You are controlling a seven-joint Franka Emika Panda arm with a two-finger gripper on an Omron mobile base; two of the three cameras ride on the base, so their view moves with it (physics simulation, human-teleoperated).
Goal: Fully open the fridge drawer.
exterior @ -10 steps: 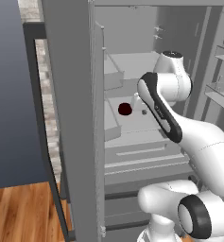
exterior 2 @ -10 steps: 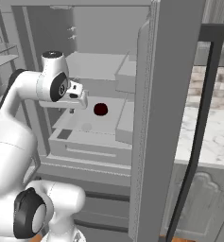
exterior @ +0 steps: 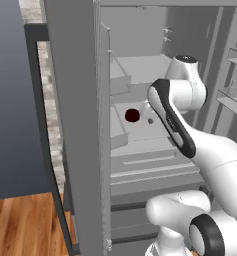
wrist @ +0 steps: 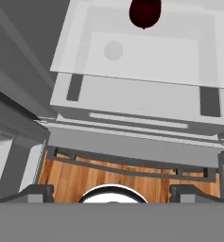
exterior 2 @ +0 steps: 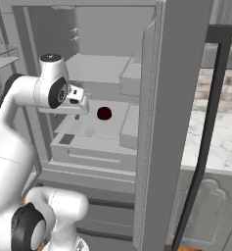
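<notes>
- Comparing with half a second ago, little change is noted: the arm is held in much the same raised pose inside the open fridge, and the base views are framed alike, so no real progress is read from the interval.
- The fridge drawer (wrist: 132, 101) is seen in the hand view, its flat front with the thin pale ridge facing 6 o'clock; in the left base view (exterior: 150, 162) it sits below the dark red fruit's shelf, at about 6 o'clock from the fruit.
- The dark red fruit (exterior 2: 104, 113) is lying on the pale shelf (exterior 2: 112, 125) above the drawer, at 12 o'clock in the hand view.
- The gripper (wrist: 112, 191) is held above and in front of the drawer front, well apart from it, nothing touched.
- Both finger tips (wrist: 33, 193) are seen far apart at the bottom of the hand view, so the pincer is judged spread, with nothing between.
- The drawer appears partly out, or possibly shut; the angle is poor, so this cannot be told firmly.
- Judgement: the pull is not yet finished; a descent to the ridge would be needed next.
</notes>
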